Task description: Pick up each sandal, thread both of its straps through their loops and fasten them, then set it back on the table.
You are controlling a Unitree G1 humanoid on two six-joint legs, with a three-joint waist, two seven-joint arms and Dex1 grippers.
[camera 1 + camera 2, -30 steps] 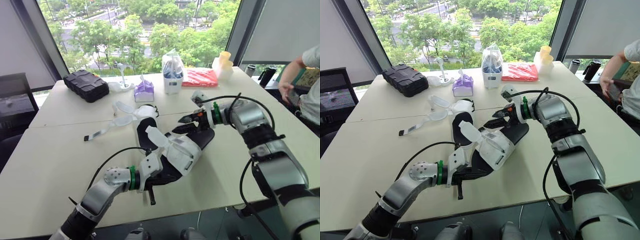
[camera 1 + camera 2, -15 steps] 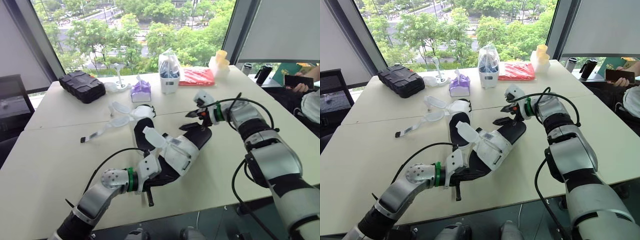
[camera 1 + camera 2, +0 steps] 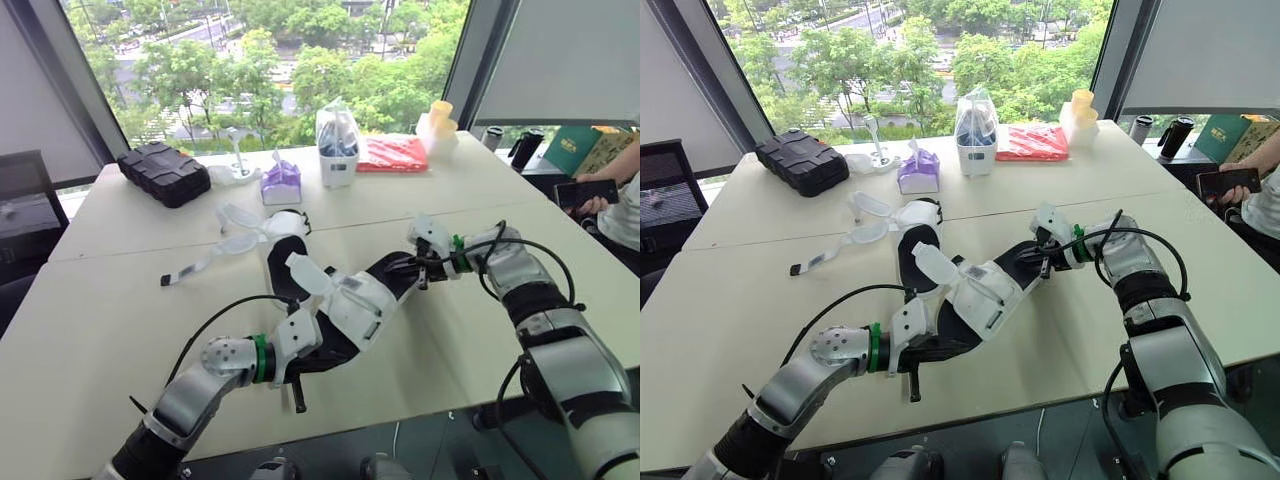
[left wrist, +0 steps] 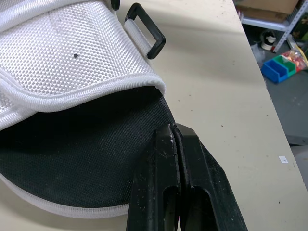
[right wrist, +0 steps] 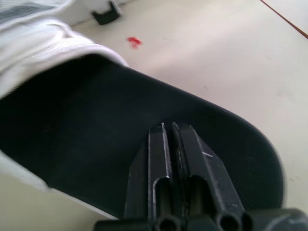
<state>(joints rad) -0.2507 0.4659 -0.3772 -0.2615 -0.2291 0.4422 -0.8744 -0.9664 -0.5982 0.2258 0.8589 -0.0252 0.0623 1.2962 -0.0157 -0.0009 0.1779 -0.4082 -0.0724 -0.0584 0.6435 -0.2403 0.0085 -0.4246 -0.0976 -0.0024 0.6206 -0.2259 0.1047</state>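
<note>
One sandal (image 3: 362,300), with a black sole and white straps, lies tilted at the table's middle. My left gripper (image 4: 172,128) is at its toe end. Its fingers are shut side by side against the black insole (image 4: 86,149), just short of the white woven strap (image 4: 72,53) and its black loop (image 4: 150,34). Nothing shows between them. My right gripper (image 5: 168,126) is shut too, its tips pressing on the insole (image 5: 96,144) at the heel end (image 3: 400,268). The second sandal (image 3: 283,250) lies flat behind, its white straps (image 3: 240,228) spread out to the left.
Along the far edge stand a black case (image 3: 172,172), a purple pouch (image 3: 287,182), a white holder (image 3: 338,145), a red packet (image 3: 392,153) and pale cups (image 3: 440,125). A person's hand with a phone (image 3: 585,190) is at the far right.
My right gripper has shut and come down from above the heel onto the sandal's heel end. The left gripper has stayed at the toe. The camera has shifted slightly.
</note>
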